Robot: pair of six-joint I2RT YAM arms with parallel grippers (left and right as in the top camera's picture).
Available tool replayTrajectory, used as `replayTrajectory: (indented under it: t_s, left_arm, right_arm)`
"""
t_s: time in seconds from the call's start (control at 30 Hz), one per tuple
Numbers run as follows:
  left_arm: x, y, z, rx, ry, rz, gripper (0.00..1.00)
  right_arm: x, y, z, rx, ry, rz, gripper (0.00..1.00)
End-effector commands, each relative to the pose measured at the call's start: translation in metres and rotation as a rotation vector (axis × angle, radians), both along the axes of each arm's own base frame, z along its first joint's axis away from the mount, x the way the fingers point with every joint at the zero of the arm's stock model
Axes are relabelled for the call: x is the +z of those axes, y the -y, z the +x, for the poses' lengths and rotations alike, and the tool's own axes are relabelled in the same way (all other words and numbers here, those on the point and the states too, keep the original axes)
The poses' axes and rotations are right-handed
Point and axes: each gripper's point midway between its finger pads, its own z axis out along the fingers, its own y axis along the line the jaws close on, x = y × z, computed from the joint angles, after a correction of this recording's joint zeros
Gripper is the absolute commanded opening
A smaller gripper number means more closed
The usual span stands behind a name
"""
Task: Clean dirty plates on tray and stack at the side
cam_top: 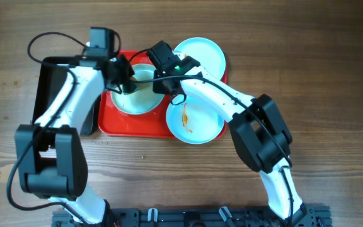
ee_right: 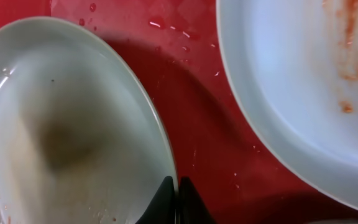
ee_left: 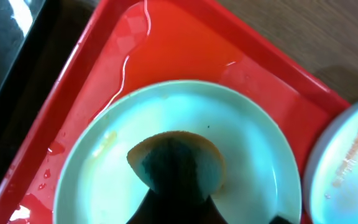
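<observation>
The left fingers [cam_top: 125,81] hang over the left part of the red tray [ee_left: 185,50]. They are closed, as far as I can judge, on a dark sponge [ee_left: 176,165], though their tips are mostly hidden behind it. The sponge is held over the scrubbed plate [ee_left: 253,155], which sits on the tray's left half. The right fingers [ee_right: 178,200] are pinched shut on that plate's rim at its right side, steadying it.

The step in hand looks like scrubbing. A pale yellowish streak shows near the plate's left rim, so the sponge should sweep out that way with light, even pressure. The pinch on the rim must hold, because water [ee_left: 126,65] films the tray and the plate could skate.

The black tray [cam_top: 49,94] lies just beside the red one on its left. To the right, just beside the scrubbed plate, the smeared plate [cam_top: 191,129] carries an orange-brown streak at its centre and overhangs the tray's near right edge, with the right arm passing above it. The third plate [cam_top: 203,50] sits at the far right corner, partly out over the bench [cam_top: 333,63].

Both arms crowd over one plate, so a wide stroke to the right would run the sponge into the right fingers.
</observation>
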Motion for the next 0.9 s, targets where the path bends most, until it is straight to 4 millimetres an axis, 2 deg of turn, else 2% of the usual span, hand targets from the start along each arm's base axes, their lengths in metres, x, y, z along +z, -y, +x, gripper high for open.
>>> replayTrajectory:
  t_s: [0.0, 0.23, 0.3, 0.37, 0.53, 0.73, 0.87]
  left_arm:
    - [-0.016, -0.011, -0.013, 0.147, -0.024, 0.103, 0.04]
    - [-0.051, -0.015, -0.046, 0.217, -0.119, 0.099, 0.04]
    - [-0.06, -0.025, -0.055, 0.241, -0.131, 0.143, 0.04]
    - [-0.065, -0.031, -0.056, 0.255, -0.11, 0.175, 0.04]
    - [-0.062, -0.042, -0.037, 0.288, 0.008, 0.222, 0.04]
    - [-0.041, -0.039, 0.001, 0.25, 0.182, 0.225, 0.04]
    - [-0.022, -0.036, 0.025, 0.227, 0.301, 0.217, 0.04]
  right_arm:
    - [-0.021, -0.003, -0.006, 0.0, -0.053, 0.017, 0.04]
    - [-0.028, 0.006, 0.001, -0.029, -0.084, 0.034, 0.04]
    - [-0.028, 0.008, 0.002, -0.033, -0.091, 0.041, 0.04]
    - [-0.029, 0.008, 0.002, -0.031, -0.095, 0.045, 0.04]
    - [-0.03, 0.01, -0.001, -0.031, -0.104, 0.039, 0.04]
    - [-0.042, 0.012, -0.014, -0.023, -0.154, 0.047, 0.04]
    - [-0.042, 0.01, -0.016, -0.016, -0.165, 0.058, 0.04]
